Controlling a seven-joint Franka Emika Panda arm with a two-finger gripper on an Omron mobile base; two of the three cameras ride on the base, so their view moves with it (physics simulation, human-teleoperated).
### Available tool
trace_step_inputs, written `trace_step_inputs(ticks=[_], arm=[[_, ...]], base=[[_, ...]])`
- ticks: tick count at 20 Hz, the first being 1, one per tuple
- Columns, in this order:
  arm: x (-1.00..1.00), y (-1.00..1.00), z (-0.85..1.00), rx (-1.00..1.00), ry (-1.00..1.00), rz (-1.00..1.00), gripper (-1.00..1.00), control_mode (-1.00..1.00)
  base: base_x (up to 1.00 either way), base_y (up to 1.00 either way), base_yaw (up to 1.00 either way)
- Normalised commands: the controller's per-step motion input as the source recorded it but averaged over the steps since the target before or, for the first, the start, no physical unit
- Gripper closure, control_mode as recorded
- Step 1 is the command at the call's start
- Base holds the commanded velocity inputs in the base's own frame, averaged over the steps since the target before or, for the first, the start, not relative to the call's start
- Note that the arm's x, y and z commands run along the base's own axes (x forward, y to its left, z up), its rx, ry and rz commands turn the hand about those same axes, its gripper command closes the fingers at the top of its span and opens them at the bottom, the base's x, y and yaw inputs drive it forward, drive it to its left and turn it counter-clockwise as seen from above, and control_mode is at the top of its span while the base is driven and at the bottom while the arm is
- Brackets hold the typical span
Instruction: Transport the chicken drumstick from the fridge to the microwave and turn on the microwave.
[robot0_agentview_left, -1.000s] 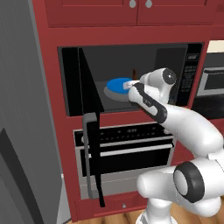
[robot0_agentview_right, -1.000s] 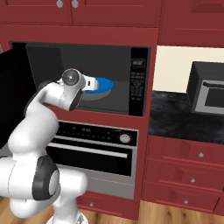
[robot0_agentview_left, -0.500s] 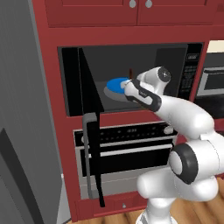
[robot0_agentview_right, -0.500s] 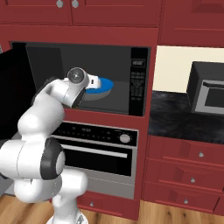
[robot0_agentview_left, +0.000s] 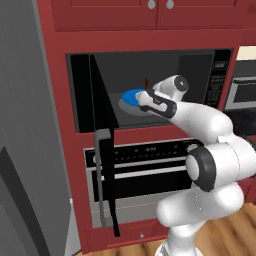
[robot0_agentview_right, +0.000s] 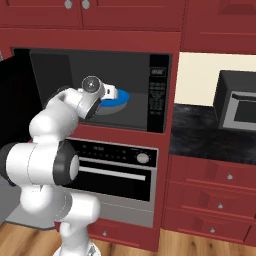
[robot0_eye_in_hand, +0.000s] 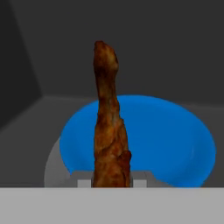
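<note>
1. The fridge (robot0_agentview_left: 25, 150) stands as a tall grey slab hard against the left side of the red cabinets, left of the microwave.
2. The microwave (robot0_agentview_right: 160, 95) sits in the red cabinetry at chest height, its dark cavity exposed and the button panel on its right.
3. Its door (robot0_agentview_left: 102, 150) hangs swung out to the left, edge-on to us, the grey handle reaching down in front of the oven.
4. The oven (robot0_agentview_right: 115, 170) is directly below the microwave, closed, with a round knob at its right end.
5. The arm reaches up from below and into the microwave's opening.
6. A blue plate (robot0_eye_in_hand: 175, 144) rests on the grey turntable inside the microwave, near the middle of the floor.
7. The gripper (robot0_agentview_left: 145, 99) is inside the cavity, at the plate's near edge, jaws clamped together on the meat.
8. The chicken drumstick (robot0_eye_in_hand: 109, 127) is pinched at its thick end and pokes out from the fingers over the blue plate, thin end farthest from the hand; whether it touches the plate, I can't tell.
</note>
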Motion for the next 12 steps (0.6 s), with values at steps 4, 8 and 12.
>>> trace_step_inputs(ticks=[4,8,12], arm=[[0.29,0.0,-0.14,-0.04,0.0,0.0,1.0,-1.0],[0.26,0.02,-0.15,-0.06,0.0,0.0,1.0,-1.0],[0.27,0.04,-0.16,-0.07,0.02,0.0,1.0,-1.0]], base=[[0.0,0.0,0.0],[0.0,0.0,0.0],[0.0,0.0,0.0]])
